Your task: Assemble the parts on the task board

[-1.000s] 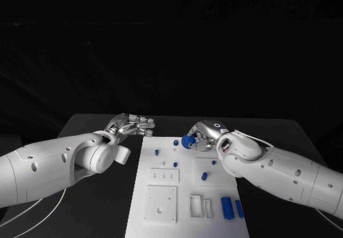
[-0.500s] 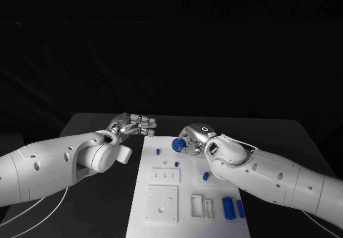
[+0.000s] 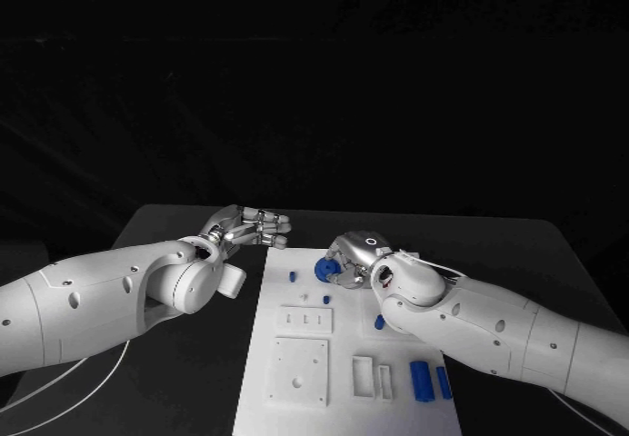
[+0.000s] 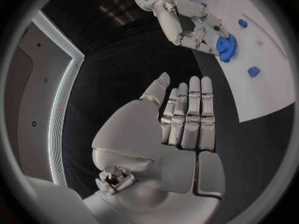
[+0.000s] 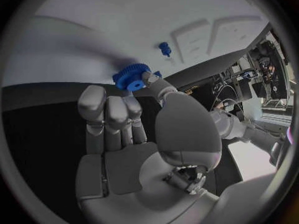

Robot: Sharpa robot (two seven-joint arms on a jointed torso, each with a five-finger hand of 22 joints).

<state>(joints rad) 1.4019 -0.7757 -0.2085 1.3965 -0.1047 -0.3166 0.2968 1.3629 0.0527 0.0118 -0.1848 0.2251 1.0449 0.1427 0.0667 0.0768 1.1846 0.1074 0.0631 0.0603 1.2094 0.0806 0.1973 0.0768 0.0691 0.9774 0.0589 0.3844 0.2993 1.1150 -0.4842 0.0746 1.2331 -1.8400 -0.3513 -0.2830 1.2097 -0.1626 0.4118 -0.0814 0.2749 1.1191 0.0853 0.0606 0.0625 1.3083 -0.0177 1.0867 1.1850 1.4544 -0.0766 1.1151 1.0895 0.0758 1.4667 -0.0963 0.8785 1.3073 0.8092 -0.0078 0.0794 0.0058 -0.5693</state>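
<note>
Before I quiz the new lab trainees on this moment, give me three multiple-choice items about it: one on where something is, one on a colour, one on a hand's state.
1. Where is the gear?
A. At the board's far end, in the right hand
B. On the bare table beside the left arm
C. At the board's near edge

2. What colour is the gear?
A. Red
B. Blue
C. Yellow

3. What is the left hand doing?
A. Holding a peg
B. Pressing down on the board
C. Holding nothing

Key:
1 A, the right hand pinches the gear over the far end of the board.
2 B, its toothed disc is blue in every view.
3 C, the left hand hangs over the table with nothing in its fingers.
</note>
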